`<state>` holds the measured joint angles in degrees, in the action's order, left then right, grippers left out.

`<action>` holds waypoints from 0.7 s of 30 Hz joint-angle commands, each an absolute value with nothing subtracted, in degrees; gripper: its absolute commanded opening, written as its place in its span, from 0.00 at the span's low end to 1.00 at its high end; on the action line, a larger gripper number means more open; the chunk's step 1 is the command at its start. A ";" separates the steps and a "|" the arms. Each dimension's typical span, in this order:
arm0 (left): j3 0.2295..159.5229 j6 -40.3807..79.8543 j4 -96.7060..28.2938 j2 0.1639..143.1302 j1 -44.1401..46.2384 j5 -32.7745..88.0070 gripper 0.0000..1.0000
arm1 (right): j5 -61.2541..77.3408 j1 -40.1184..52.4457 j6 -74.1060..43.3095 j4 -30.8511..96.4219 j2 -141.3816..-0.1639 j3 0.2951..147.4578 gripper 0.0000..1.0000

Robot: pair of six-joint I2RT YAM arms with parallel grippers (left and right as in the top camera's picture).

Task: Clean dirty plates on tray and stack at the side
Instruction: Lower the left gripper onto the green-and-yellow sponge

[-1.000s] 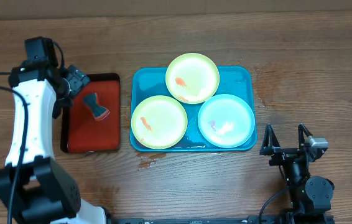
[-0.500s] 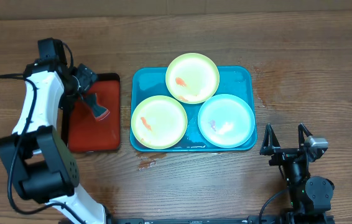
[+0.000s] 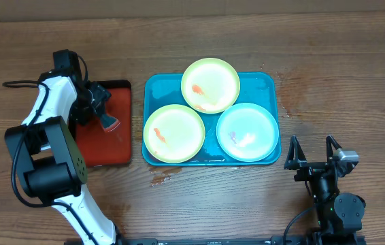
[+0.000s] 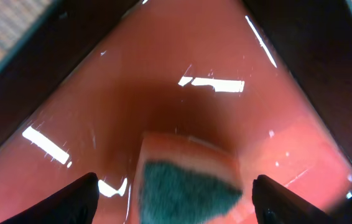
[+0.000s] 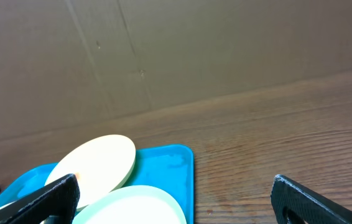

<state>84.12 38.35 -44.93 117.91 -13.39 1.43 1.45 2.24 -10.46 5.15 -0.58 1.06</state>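
The plates [image 3: 210, 85] on the blue tray [image 3: 264, 82] lie well right of the left gripper [image 4: 175, 186]; its jaws apart astride the sponge [image 3: 108, 121], wrist angled down; right gripper [image 3: 311, 151] agape.

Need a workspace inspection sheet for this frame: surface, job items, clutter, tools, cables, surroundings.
Surface: wooden table, darker blotches right of and in front of the turquoise tray.
Job's things: turquoise tray holds three smeared plates: back green plate, left green plate, pale blue plate; none stacked aside yet.
Clutter: red-brown tray with sponge on it.
Tools: left tool open, fingers astride the sponge, not touching; right tool open, empty, front right.
Cables: black cable trails left from the left arm.
Surroundings: cardboard wall behind the table.
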 commanded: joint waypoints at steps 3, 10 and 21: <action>85.34 35.20 -44.03 119.61 -12.12 0.21 0.81 | 1.10 2.17 -10.28 4.80 -0.16 0.45 1.00; 85.32 34.81 -44.07 119.98 -11.88 -2.37 0.47 | 1.10 2.17 -10.28 4.80 -0.16 0.45 1.00; 85.36 34.65 -46.39 119.96 -11.99 -2.59 0.96 | 1.10 2.17 -10.28 4.80 -0.16 0.45 1.00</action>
